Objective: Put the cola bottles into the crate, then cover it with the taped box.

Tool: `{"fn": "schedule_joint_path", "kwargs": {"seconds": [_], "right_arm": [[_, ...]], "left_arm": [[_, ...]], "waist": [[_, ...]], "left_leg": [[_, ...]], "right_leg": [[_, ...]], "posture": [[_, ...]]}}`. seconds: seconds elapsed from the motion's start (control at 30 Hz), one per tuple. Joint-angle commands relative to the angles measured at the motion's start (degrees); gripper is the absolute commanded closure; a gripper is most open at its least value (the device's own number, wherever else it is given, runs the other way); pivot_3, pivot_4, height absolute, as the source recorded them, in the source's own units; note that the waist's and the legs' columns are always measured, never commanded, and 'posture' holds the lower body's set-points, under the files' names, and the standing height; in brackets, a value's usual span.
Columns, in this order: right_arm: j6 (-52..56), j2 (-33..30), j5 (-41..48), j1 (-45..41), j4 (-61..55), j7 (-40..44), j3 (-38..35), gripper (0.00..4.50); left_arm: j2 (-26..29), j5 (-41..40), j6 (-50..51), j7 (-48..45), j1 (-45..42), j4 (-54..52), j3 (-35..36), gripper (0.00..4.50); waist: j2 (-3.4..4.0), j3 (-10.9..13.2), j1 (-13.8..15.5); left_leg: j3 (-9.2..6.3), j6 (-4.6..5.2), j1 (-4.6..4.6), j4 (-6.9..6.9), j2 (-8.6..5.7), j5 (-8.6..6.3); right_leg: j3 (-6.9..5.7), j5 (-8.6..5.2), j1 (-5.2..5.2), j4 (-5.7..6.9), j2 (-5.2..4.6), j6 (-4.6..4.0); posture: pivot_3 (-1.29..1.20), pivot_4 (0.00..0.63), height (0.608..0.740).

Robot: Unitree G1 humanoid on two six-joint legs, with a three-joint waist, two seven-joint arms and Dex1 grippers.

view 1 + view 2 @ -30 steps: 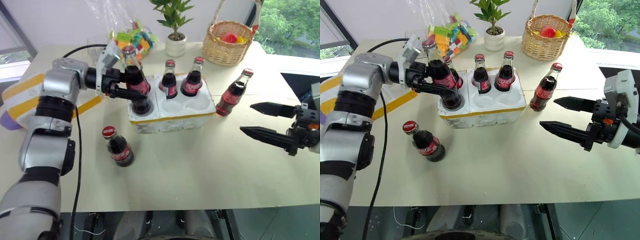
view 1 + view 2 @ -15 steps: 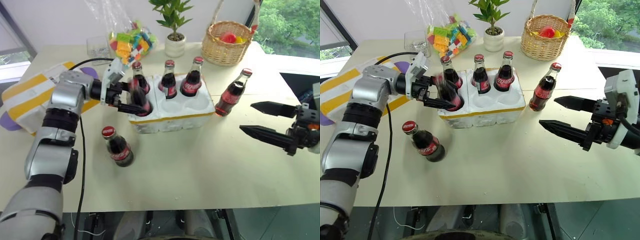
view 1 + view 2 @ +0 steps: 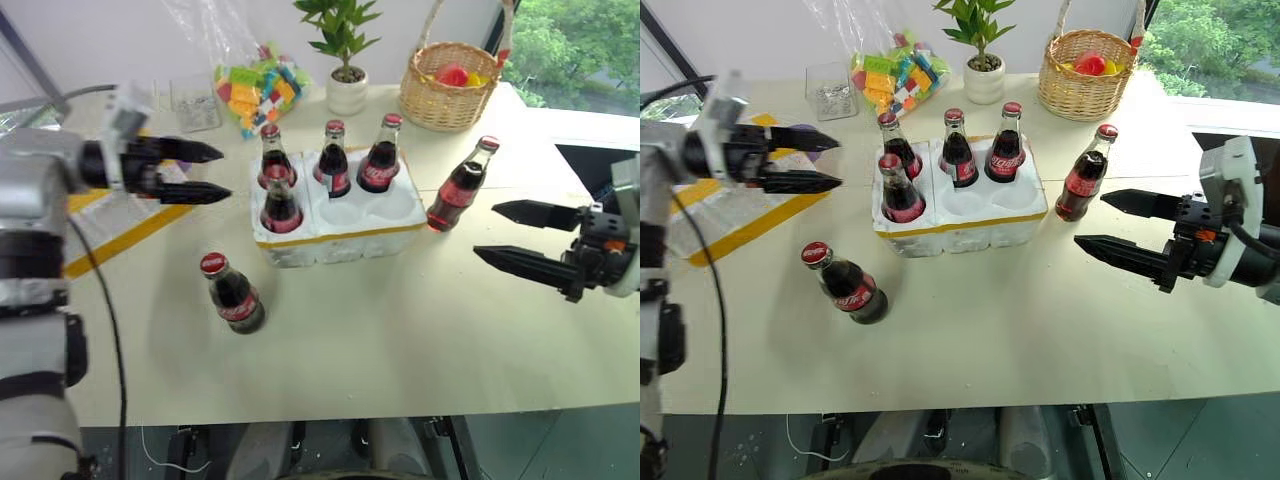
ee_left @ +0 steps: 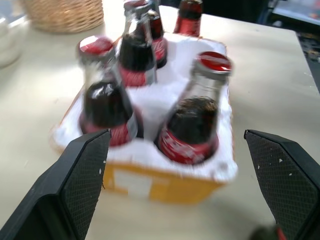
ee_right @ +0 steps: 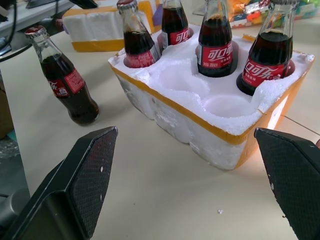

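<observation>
Four cola bottles [image 3: 280, 200] stand in the wells of the crate [image 3: 335, 232] mid-table; two front wells are vacant. One bottle [image 3: 231, 293] stands on the table in front-left of it, another [image 3: 459, 185] just right. Left gripper [image 3: 205, 172] spread wide, holding nothing, left of the crate over the taped box [image 3: 735, 215]; right gripper [image 3: 500, 234] also wide, holding nothing, right of the crate.

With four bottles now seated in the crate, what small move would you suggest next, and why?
Probably bring the open right pincer toward the cola bottle standing just right of the crate. Two wells are empty, and that bottle stands nearer this pincer than the other loose bottle does.
</observation>
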Motion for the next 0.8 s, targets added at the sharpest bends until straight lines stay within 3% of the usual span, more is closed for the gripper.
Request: {"fn": "schedule_joint_path", "kwargs": {"seconds": [0.03, 0.17, 0.3, 0.8], "right_arm": [[-2.5, -1.3, -1.8, -2.0, 1.5, 2.6, 1.4, 0.0], [-3.8, -3.9, -3.2, -3.4, 3.3, 9.5, 3.9, 0.0], [-3.5, -6.0, -2.8, -5.8, 4.4, 13.9, 5.5, 0.0], [-0.9, -5.8, -3.0, -7.4, 3.5, 13.0, 5.0, 0.0]], "left_arm": [[7.1, -6.3, 3.7, -2.5, 8.9, -11.4, 4.8, 0.03], [18.9, -14.4, 1.4, -2.6, 33.7, -26.4, 12.1, 0.03], [17.4, -14.3, 0.5, -2.2, 41.6, -32.8, 16.5, 0.03], [4.2, -13.9, -1.8, 11.4, 38.4, -37.7, 8.6, 0.03]], "waist": [[0.0, 0.0, 0.2], [0.08, 0.0, 0.1], [0.15, 0.0, 1.5], [0.36, -0.1, 2.0]], "left_leg": [[0.0, 0.0, 0.0, 0.0, 0.0, 0.0], [0.01, -0.01, 0.0, -0.04, 0.02, -0.02], [-0.01, -0.15, 0.08, -0.07, 0.05, -0.05], [0.04, 0.02, 0.05, -0.14, 0.07, -0.04]], "right_leg": [[0.0, 0.0, 0.0, -0.04, 0.01, 0.0], [0.03, -0.02, -0.01, -0.08, -0.05, -0.03], [-0.05, -0.14, 0.14, -0.13, -0.11, -0.26], [-0.05, -0.02, 0.18, -0.43, -0.06, -0.08]], "posture": [[0.0, 0.15, 0.732], [0.0, 0.15, 0.732], [0.0, 0.15, 0.732], [0.0, 0.15, 0.732]]}}
